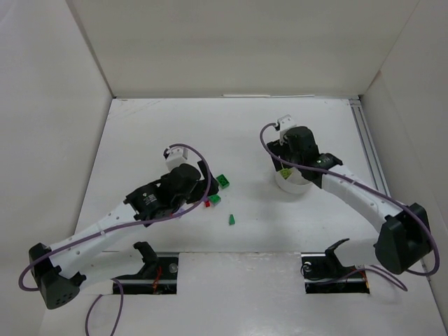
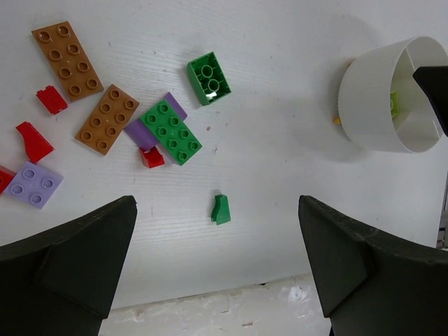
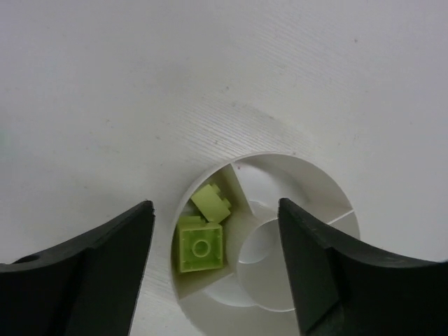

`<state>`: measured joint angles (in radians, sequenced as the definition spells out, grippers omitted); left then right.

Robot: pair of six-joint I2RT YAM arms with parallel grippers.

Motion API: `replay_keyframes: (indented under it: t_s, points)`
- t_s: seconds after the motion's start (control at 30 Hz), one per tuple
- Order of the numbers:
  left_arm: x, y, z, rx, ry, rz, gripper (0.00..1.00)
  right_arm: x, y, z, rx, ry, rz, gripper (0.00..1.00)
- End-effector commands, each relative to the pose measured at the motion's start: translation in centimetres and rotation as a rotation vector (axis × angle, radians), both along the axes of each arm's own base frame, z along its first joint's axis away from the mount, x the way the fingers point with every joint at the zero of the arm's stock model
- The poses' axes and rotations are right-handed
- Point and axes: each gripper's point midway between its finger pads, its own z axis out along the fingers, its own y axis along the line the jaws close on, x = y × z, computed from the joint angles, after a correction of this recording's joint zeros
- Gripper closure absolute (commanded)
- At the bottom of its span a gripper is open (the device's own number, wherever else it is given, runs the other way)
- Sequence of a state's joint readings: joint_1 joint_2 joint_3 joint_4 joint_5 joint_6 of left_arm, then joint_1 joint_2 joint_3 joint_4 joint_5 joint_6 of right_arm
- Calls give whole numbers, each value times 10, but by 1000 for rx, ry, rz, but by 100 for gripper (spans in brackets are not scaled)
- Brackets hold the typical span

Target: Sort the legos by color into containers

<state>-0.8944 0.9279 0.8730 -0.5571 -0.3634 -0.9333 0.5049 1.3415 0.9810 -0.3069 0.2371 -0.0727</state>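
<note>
My right gripper point(image 3: 215, 210) hangs spread over the dish point(image 3: 308, 175), lime bricks point(image 3: 201, 246) sorted inside; left gripper point(image 2: 217, 203), spread, faces unsorted bricks point(image 2: 171, 131).

No writing, label, brand or number can be read on the legos point(image 2: 171, 131), the dish point(image 2: 371, 98) or the counter point(image 2: 280, 70).

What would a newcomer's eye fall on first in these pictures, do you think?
Probably the loose legos, brown, green, red and lilac, scattered on the table ahead of the open left fingers. Next, the white dish under the open right fingers, with two lime bricks sharing one wedge.
</note>
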Motion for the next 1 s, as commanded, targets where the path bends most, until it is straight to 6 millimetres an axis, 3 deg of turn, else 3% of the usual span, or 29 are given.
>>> replay_keyframes:
  t_s: [0.0, 0.07, 0.13, 0.27, 0.3, 0.43, 0.5, 0.63, 0.83, 0.97]
  points:
    - [2, -5, 13, -34, -4, 0, 0, -6, 26, 39, 94, -98, 129, 22]
    - [0, -3, 5, -27, 33, 24, 0, -15, 46, 48, 113, -145, 221, 0]
    - [1, 4, -9, -4, 88, 64, 0, -26, 58, 59, 131, -184, 276, 0]
    - [1, 16, -37, -27, 199, 114, 0, -46, 84, 53, 140, -189, 339, 0]
    - [-2, 21, -53, -22, 237, 121, 0, -47, 85, 53, 157, -181, 328, 0]
    - [-4, 34, -72, -90, 293, 167, 0, -52, 103, 29, 153, -117, 345, 0]
    - [-2, 46, -74, -112, 308, 240, 0, -60, 118, 21, 157, -93, 385, 0]
    - [-12, 77, -97, -108, 389, 391, 0, -77, 148, 10, 179, -51, 454, 2]
    - [-25, 121, -126, -124, 507, 590, 6, -94, 161, -13, 187, 13, 480, 4]
    - [-17, 143, -128, -176, 481, 726, 7, -99, 155, -19, 187, 25, 474, 5]
